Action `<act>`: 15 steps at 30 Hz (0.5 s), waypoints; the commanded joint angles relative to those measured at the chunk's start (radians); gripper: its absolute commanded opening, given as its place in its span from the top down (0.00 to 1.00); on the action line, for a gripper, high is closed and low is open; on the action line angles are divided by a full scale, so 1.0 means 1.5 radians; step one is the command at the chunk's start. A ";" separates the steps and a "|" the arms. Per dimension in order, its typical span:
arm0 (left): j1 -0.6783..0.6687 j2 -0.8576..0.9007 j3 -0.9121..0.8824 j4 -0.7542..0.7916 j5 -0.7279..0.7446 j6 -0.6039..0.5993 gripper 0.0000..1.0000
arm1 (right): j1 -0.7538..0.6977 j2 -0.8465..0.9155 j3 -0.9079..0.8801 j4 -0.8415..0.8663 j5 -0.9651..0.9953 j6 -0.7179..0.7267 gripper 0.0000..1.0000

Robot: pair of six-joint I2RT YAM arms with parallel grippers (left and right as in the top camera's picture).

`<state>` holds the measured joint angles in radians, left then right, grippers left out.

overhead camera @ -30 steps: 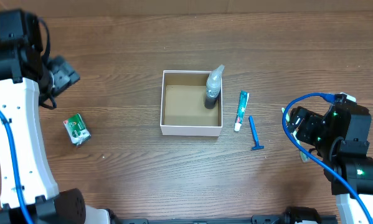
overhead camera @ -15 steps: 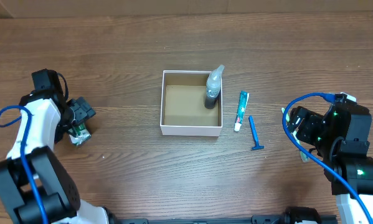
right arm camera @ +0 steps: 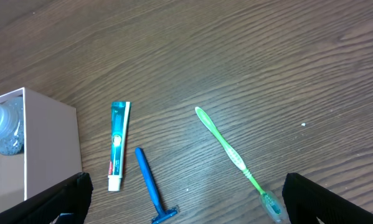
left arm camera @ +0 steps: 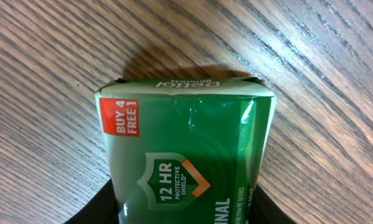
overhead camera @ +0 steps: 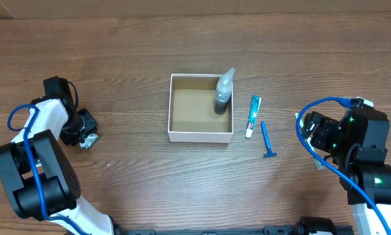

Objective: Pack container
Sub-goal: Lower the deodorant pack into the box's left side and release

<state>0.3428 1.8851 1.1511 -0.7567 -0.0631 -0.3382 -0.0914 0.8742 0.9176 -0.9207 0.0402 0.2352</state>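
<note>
The soap pack [left arm camera: 186, 149] runs off-frame — left fingers [left arm camera: 89, 211] seemingly mostly hidden.

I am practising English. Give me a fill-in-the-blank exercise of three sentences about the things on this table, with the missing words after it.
1. The spray bottle stands ____ the container.
2. Between the container and the razor lies the ____.
3. The soap pack at the left gripper is ____ in colour.

Missing words: inside; toothpaste; green.
</note>
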 commanded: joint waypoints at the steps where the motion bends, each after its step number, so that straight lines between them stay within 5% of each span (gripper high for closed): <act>1: 0.004 0.016 -0.001 -0.010 0.001 0.002 0.78 | -0.003 -0.005 0.018 0.001 -0.001 0.003 0.00; 3: 0.003 0.014 0.035 -0.062 0.001 0.001 0.96 | -0.003 -0.005 0.018 0.001 -0.001 0.003 0.00; 9: -0.114 -0.132 0.270 -0.226 0.053 0.014 0.96 | -0.003 -0.005 0.018 0.002 -0.001 0.003 0.00; 15: -0.497 -0.188 0.356 -0.201 0.070 0.045 0.96 | -0.003 0.021 0.018 -0.001 -0.001 0.003 0.00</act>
<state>-0.1940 1.5555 1.6787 -1.0737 0.0124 -0.2985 -0.0910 0.8780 0.9176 -0.9230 0.0399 0.2356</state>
